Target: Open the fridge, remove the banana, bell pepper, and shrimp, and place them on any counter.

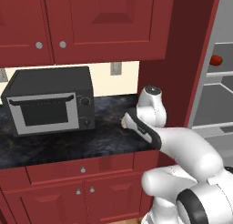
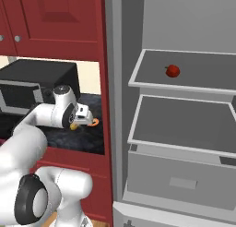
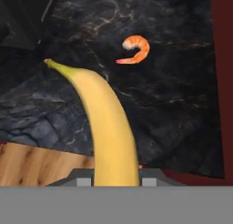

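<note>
Banana point(image 3: 107, 127) pinched in pincer point(image 3: 113, 182) — arm bent, held over counter point(image 3: 173, 118).

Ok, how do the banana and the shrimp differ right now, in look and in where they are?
The banana is yellow, long and gently curved; the shrimp is orange, far smaller and curled into a C. The banana is clamped in the shut tool, above the counter; the shrimp lies loose on that counter, already placed. The banana's tip points up the hand view; the shrimp sits beyond it, apart. Both are out of the fridge.
</note>
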